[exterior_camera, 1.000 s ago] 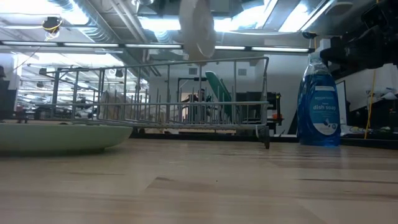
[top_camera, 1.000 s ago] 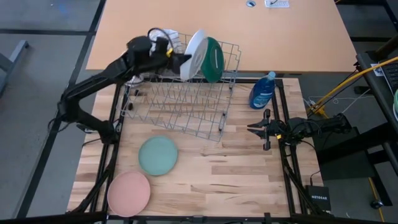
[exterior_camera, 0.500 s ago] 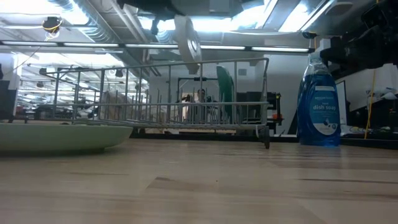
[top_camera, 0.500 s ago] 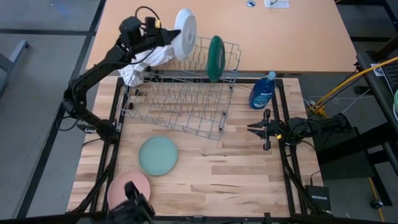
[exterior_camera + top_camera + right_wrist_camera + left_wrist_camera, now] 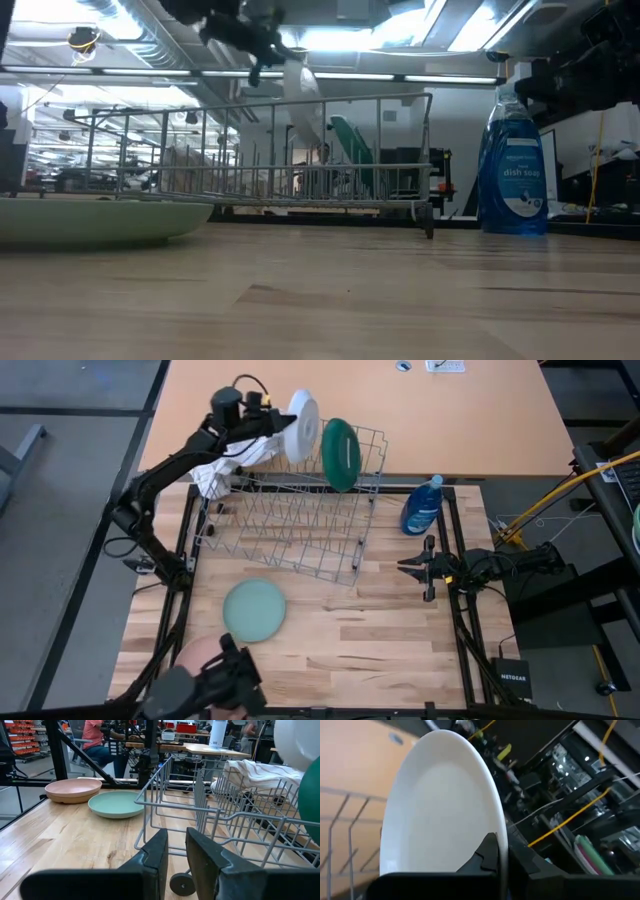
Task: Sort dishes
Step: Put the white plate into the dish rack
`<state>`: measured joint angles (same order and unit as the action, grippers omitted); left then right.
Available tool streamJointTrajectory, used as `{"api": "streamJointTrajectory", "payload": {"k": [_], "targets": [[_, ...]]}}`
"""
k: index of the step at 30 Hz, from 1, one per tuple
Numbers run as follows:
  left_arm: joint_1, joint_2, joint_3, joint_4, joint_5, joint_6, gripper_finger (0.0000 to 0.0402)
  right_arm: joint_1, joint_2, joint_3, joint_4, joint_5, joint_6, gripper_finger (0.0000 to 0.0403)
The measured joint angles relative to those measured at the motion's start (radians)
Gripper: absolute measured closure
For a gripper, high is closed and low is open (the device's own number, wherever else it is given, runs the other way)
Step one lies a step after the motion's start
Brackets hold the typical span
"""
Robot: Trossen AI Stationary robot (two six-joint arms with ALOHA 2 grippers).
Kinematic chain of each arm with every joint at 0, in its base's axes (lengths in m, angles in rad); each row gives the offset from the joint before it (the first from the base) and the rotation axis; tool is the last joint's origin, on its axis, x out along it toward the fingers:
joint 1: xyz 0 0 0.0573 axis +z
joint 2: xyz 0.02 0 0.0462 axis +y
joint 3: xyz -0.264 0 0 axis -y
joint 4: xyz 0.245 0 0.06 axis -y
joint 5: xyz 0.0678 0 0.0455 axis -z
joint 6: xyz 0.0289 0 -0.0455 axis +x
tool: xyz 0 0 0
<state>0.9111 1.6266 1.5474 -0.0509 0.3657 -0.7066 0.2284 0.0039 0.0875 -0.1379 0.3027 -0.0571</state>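
L gripper (image 5: 283, 428) grips white plate (image 5: 304, 423) | over rack (image 5: 290, 520) far end

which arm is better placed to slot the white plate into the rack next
Left. Its end effector already grips the white plate on edge over the dish rack, beside the racked dark green plate. The right end effector waits empty by the rack's corner.

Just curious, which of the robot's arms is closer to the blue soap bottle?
The right. Its end effector waits just in front of the blue bottle, while the left end effector holds the white plate over the rack's far side.
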Motion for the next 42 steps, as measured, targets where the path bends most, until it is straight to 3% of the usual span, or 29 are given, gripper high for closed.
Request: {"api": "streamJointTrajectory", "payload": {"k": [12,26,32,42], "targets": [[-0.029,0.173,-0.001,0.219,0.055,-0.183,0.0401,0.0,0.0,0.0,0.0,0.0,0.0,0.0331],[-0.041,0.191,-0.001,0.17,0.048,-0.142,0.0401,0.0,0.0,0.0,0.001,0.0,0.0,0.0331],[-0.059,0.191,-0.001,0.087,-0.018,-0.097,0.0401,0.0,0.0,0.0,0.0,0.0,0.0,0.0331],[-0.067,0.2,-0.001,0.092,-0.078,-0.1,0.0401,0.0,0.0,0.0,0.001,0.0,0.0,0.0331]]}}
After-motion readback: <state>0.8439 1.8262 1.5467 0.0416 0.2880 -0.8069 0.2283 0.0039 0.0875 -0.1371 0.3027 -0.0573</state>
